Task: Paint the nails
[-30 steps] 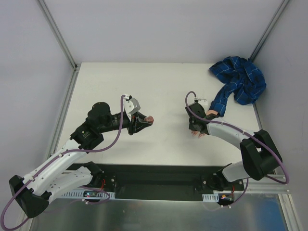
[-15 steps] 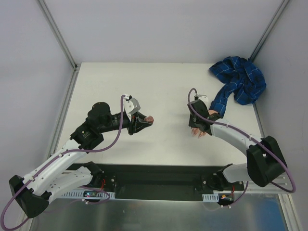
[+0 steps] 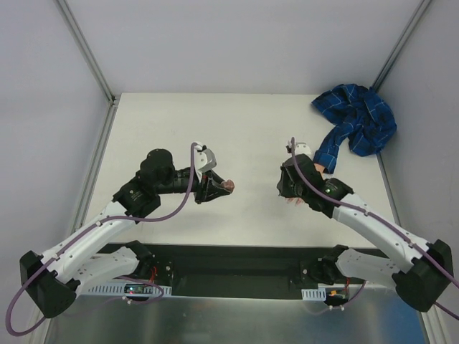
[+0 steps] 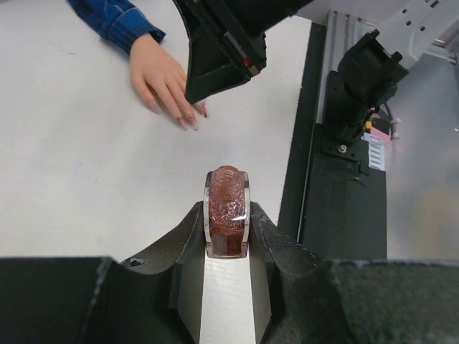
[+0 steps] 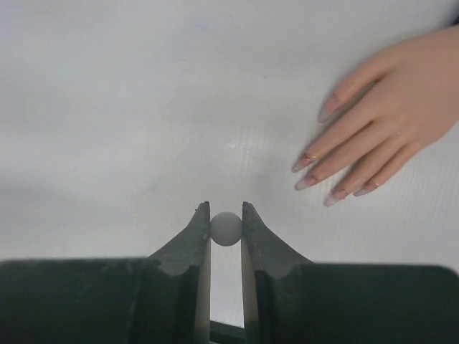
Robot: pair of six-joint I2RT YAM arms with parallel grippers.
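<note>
Grey walls (image 3: pixel 244 43) close in a white table (image 3: pixel 244 122), and what you have on it is little. The fake hand (image 5: pixel 401 100) lies palm down toward the right edge, about halfway between the near and far edges. Its blue plaid sleeve (image 3: pixel 356 125) trails off into the far right corner. Your left gripper (image 4: pixel 228 226) is clamped tight on the small reddish bottle (image 4: pixel 227 197), held off the table left of the middle. The bottle's threaded neck is bare, so you can take the opening step as done. Your right gripper (image 5: pixel 225 209) is pinched almost shut on a small white round piece (image 5: pixel 226 229), which I judge to be the top of the cap. Any brush below it is hidden from you. That gripper hangs up and away from the fingertips. The nails (image 5: pixel 305 184) look pale pink at the tips, and you cannot tell from here whether any carries fresh polish. Treat all of them as left to do, along with recapping the bottle afterward. By count you have two arms, one fake hand, one sleeve, one bottle and one white piece. The right wrist view shows five fingertips, each with a nail.
</note>
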